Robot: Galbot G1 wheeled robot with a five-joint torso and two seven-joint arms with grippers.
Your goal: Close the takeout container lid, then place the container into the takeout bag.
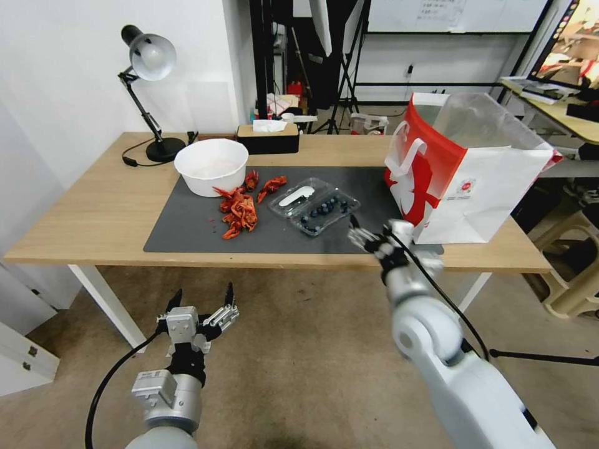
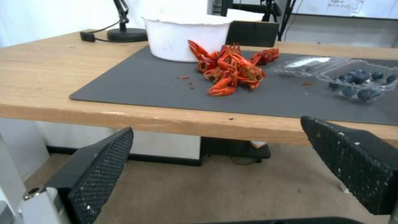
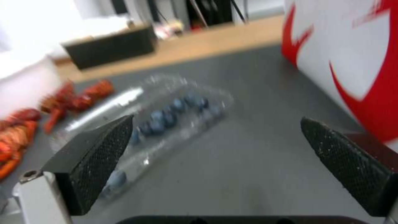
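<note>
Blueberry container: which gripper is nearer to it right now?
Right. The right gripper hovers open just beside the container, over the mat; the left gripper hangs open below the table's front edge.

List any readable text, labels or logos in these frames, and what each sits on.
None reads.
Small red logo on the large white and red takeout bag: too small to read.
Elongated white label on the clear plastic takeout container lid: no lettering legible.
Whiteboard on the back wall: faint marks, unreadable.
</note>
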